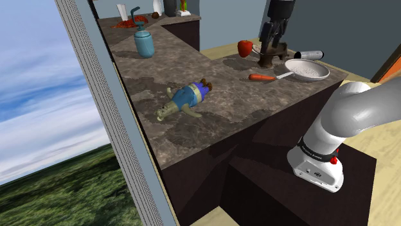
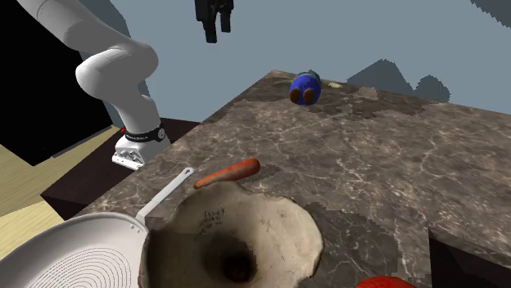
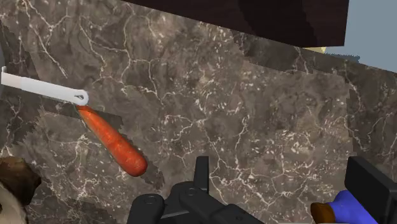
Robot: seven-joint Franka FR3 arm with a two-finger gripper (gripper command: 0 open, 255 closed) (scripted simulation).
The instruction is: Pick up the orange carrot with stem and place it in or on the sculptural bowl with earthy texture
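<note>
second exterior view: white pan (image 2: 65,258) at the left, gripper (image 2: 219,34) hanging up high, fingers spread apart with nothing in them, orange carrot (image 2: 229,173) flat on the marble counter (image 2: 385,155), just beside the beige bowl (image 2: 282,217)

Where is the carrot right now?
In the shoulder view the carrot lies on the marble counter at right, its tip by the white pan's handle, just beside the bowl.

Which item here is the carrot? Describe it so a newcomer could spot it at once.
On the dark marbled counter, find the white strainer pan and the pale rough bowl beside it. The carrot lies flat at the tip of the pan's handle: the only slim, tapered orange thing there.
</note>
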